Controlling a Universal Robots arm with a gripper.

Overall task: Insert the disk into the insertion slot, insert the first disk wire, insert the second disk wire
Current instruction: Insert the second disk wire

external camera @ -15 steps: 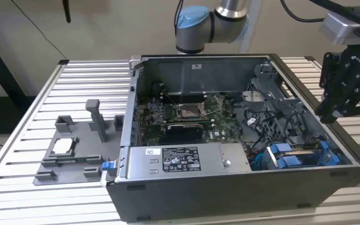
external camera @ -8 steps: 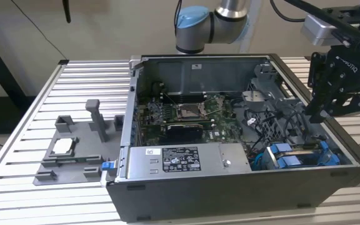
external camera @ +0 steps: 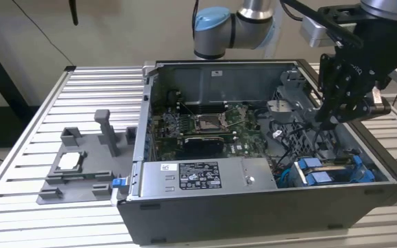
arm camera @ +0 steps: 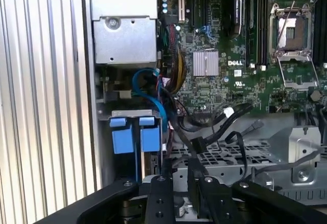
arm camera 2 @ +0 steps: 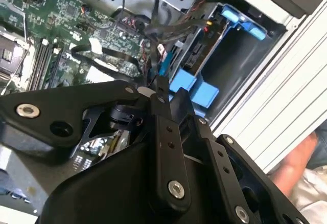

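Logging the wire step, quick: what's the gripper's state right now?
Gripper: part open; it hangs inside the computer case, near the blue-framed disk.

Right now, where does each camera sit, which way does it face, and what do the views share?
Exterior view: off the arm and above the slatted table, looking down into the open computer case; the arm and gripper show on the exterior view's right.
First wrist view: on the wrist, looking past the gripper at the motherboard and the insertion slot.
Second wrist view: on the wrist, looking along the gripper toward the insertion slot.
Shared: all three show gripper, motherboard and insertion slot.
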